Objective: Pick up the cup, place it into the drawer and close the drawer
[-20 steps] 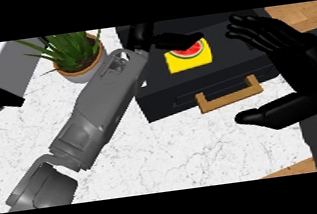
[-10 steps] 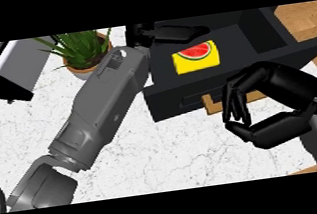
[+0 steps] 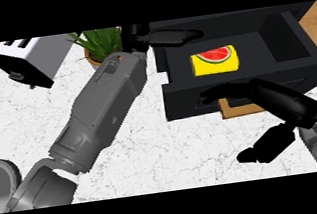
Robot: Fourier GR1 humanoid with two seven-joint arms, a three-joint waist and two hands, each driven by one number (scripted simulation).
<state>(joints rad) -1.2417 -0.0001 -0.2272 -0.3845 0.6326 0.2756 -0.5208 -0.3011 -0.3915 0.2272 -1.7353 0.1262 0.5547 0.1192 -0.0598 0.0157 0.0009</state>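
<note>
A yellow cup (image 3: 215, 61) with a watermelon picture lies inside the open black drawer (image 3: 290, 69), left of its middle. My left hand (image 3: 163, 36) is open at the drawer's rear left corner, apart from the cup, and its grey forearm crosses the counter diagonally. My right hand (image 3: 279, 100) is at the drawer's front panel. Its fingers stretch leftward over the tan wooden handle (image 3: 235, 110) and touch the panel, while the thumb hangs lower over the counter. The hand hides most of the handle.
A white toaster (image 3: 32, 57) stands at the back left, and a potted green plant (image 3: 101, 42) sits beside it, just left of my left hand. The white marble counter (image 3: 174, 147) runs under both arms. Wooden floor shows at the far right.
My right hand has come down from beside the drawer onto its front panel, fingers now across the handle. The left hand stays at the drawer's rear corner, and the cup has not moved.
</note>
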